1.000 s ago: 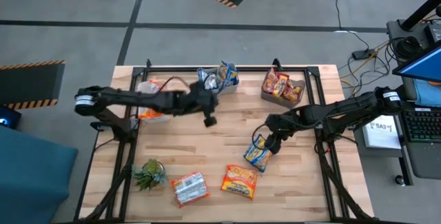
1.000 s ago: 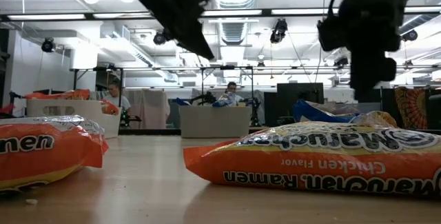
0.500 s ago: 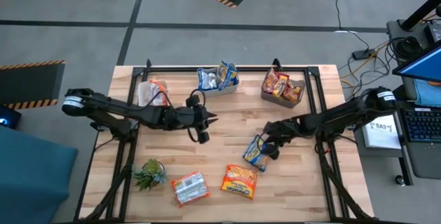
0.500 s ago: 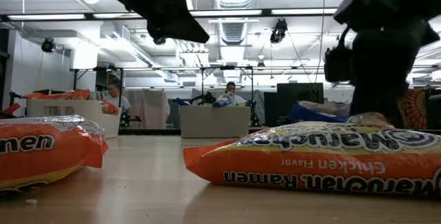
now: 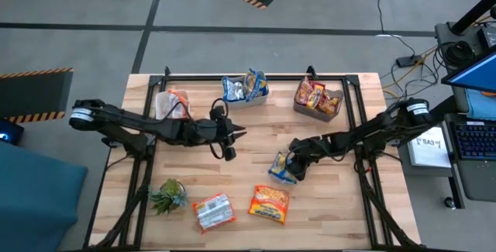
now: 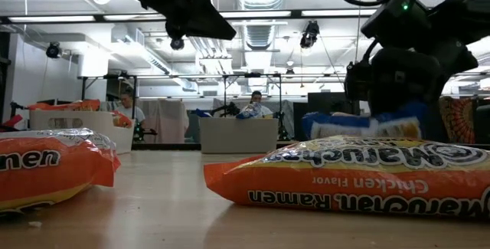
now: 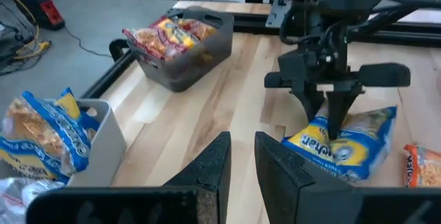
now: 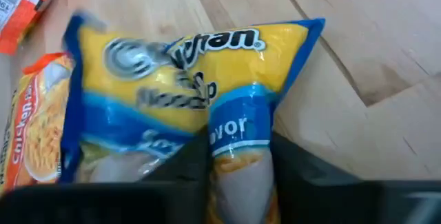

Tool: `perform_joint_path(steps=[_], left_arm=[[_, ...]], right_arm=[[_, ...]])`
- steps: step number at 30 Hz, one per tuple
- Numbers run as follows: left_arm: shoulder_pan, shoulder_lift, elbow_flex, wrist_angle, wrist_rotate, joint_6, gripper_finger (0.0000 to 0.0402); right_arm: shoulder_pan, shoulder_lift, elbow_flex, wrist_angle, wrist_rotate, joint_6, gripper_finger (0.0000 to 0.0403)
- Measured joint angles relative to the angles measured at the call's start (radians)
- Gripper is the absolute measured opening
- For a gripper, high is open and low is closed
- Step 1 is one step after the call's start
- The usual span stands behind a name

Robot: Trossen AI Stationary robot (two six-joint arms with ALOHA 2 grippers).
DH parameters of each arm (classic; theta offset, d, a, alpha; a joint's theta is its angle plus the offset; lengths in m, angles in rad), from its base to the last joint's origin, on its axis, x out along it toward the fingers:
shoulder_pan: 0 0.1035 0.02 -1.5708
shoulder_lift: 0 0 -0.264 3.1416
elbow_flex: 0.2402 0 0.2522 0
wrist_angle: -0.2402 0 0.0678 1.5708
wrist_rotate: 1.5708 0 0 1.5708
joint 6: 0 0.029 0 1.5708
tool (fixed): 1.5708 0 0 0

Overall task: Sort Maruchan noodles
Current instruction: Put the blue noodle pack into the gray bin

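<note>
Wooden planks run pale under both my arms, with the open workshop floor beyond the table (image 5: 232,159). My right claw (image 5: 294,163) is pinched together on one end of a blue-and-yellow packet (image 5: 281,168), fingers nipping a fold of its wrapper while the rest lies on the table near the table's middle-right. From my left wrist I see that packet (image 7: 348,145) tilted, one corner raised under the fingers, the rest on the wood. My left claw (image 5: 230,137) hovers over the middle of the table, its fingers close together with a thin gap and nothing between them.

Outward from there: an orange packet (image 5: 269,203) lies just beside the held one, nearer the front edge, and a red-and-white packet (image 5: 212,211) sits further left, close to a small green plant (image 5: 167,195). Along the far edge stand three bins: a grey bin (image 5: 318,99) with red-and-orange packets, a white bin (image 5: 246,89) with blue ones, and a clear bin (image 5: 170,105) on the left.

I judge the packet light, crackly and slick, the noodle block inside brittle; a grip on the crimped end seam should hold better than squeezing the block.
</note>
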Motion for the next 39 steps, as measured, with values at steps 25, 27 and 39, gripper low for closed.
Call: perform_joint_path(steps=[25,27,39], left_arm=[[-0.001,-0.284,-0.011,0.023,-0.13,0.176,0.0049],[-0.001,-0.289,-0.011,0.029,-0.13,0.177,0.0049],[-0.006,-0.341,-0.011,0.016,-0.13,0.176,0.0049]], right_arm=[[-0.244,-0.166,0.417,-0.01,0.24,-0.355,0.0018],[-0.292,-0.112,0.479,-0.013,0.264,-0.406,0.0018],[-0.493,0.339,0.852,-0.021,0.263,-0.485,0.0018]])
